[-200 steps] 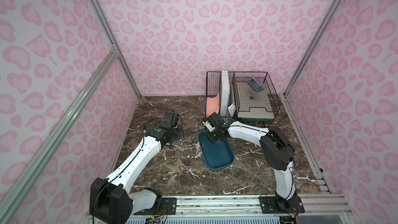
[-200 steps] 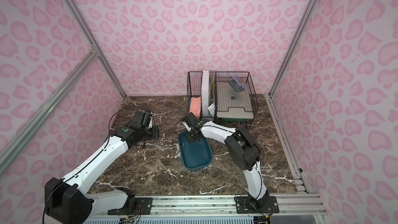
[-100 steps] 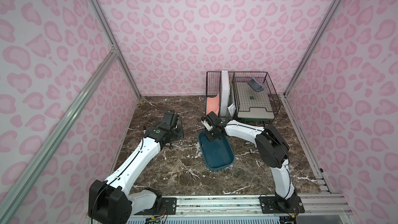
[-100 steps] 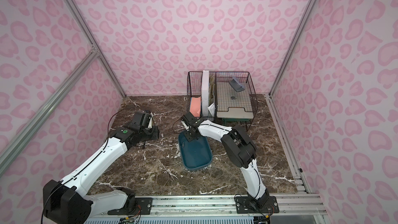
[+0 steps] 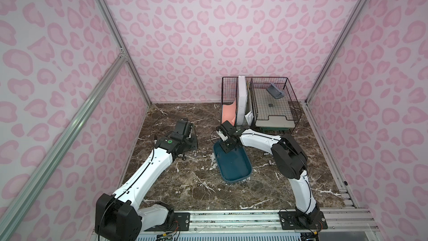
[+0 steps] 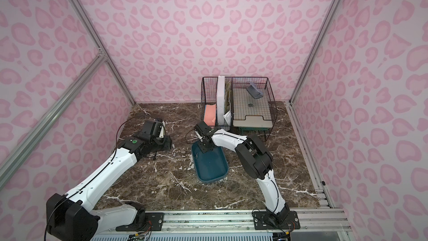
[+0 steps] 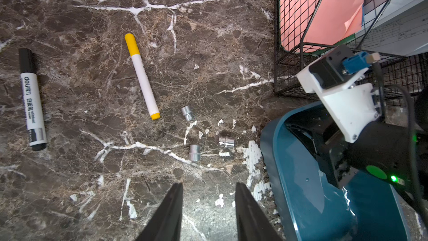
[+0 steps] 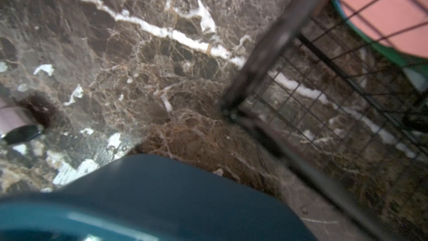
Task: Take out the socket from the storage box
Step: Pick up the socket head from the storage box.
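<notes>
Left wrist view carries the most detail. Three small silver sockets (image 7: 194, 152) lie on the brown marble counter (image 7: 92, 181) just beside the storage box (image 7: 301, 205), on its side toward the left arm. All three are outside the box and apart from one another. The left tool (image 7: 208, 186) hangs above the counter near them, its two dark fingers spread with nothing between them. Farther from the box on that same side lie a yellow-capped marker (image 7: 141, 75) and a black marker (image 7: 32, 98), neither touching a socket.

In both top views those sockets shrink to specks, but only these views show the whole teal box and both arms. The right tool (image 5: 227, 149) reaches down into the end of the box nearest the wire-mesh basket (image 5: 257, 103). Its own body hides the fingertips and the box floor beneath them. It is closed, though I cannot tell whether it is closed on a socket. On the box's opposite side, toward the right arm, two more small metal bits (image 5: 269, 162) rest on the counter, too small to name and outside the left wrist view.

Right wrist view is blurred. It shows the box's rim close up, the basket's corner just beyond it and a pink sheet (image 8: 382, 8) standing in the basket. A shiny metal piece with a dark opening (image 8: 20, 133) sits at the picture's edge.
</notes>
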